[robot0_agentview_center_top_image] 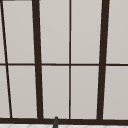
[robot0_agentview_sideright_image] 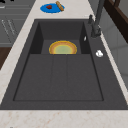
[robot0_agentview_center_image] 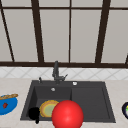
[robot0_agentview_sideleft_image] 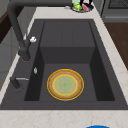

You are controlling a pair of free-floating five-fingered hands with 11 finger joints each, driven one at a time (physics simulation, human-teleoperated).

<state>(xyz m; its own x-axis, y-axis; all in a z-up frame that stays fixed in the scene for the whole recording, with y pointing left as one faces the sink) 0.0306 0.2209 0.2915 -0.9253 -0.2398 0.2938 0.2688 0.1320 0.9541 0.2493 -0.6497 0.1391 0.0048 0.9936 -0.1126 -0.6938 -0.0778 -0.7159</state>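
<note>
left hand, grip unclear, hangs by the unlabelled yellow plate in the sink.

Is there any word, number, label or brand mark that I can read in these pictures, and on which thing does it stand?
None: no readable text on the yellow plate, the faucet, the blue plate, the red ball or the left hand.
</note>
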